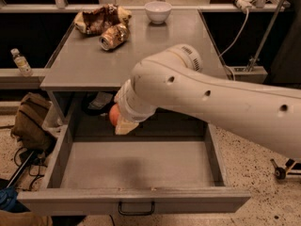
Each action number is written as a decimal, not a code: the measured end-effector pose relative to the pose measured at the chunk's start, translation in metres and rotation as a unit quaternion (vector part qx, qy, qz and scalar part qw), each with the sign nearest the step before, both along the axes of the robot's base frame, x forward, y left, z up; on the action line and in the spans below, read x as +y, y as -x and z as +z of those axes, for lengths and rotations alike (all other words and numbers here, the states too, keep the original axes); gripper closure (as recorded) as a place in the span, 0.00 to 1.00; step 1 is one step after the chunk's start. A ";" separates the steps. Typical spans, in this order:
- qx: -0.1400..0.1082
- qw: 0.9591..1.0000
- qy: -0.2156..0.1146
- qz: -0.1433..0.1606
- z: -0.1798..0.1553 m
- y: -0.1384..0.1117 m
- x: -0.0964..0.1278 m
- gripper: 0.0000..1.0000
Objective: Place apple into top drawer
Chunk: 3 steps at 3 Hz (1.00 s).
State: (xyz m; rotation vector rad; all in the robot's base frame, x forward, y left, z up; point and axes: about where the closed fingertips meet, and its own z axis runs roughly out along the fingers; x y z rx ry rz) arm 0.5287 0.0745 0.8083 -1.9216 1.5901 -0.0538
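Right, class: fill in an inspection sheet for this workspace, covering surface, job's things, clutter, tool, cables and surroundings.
Surface: grey tabletop, flat, with items along its far edge.
Job's things: apple held in the air over the back of the top drawer; the drawer is open, a black item with a pale paper seen at the back left inside.
Clutter: crushed can, crumpled wrapper and white bowl.
Tool: tool shut on the apple, just below the table's front edge.
Cables: white cable hanging at the table's right.
Surroundings: plastic bottle on the left ledge; brown bag on the floor.
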 end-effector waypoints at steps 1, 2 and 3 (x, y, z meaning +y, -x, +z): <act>-0.025 0.999 0.021 -0.007 -0.052 -0.003 0.016 1.00; -0.026 0.999 0.020 -0.007 -0.051 -0.003 0.016 1.00; -0.034 0.999 0.029 -0.016 -0.058 -0.003 0.018 1.00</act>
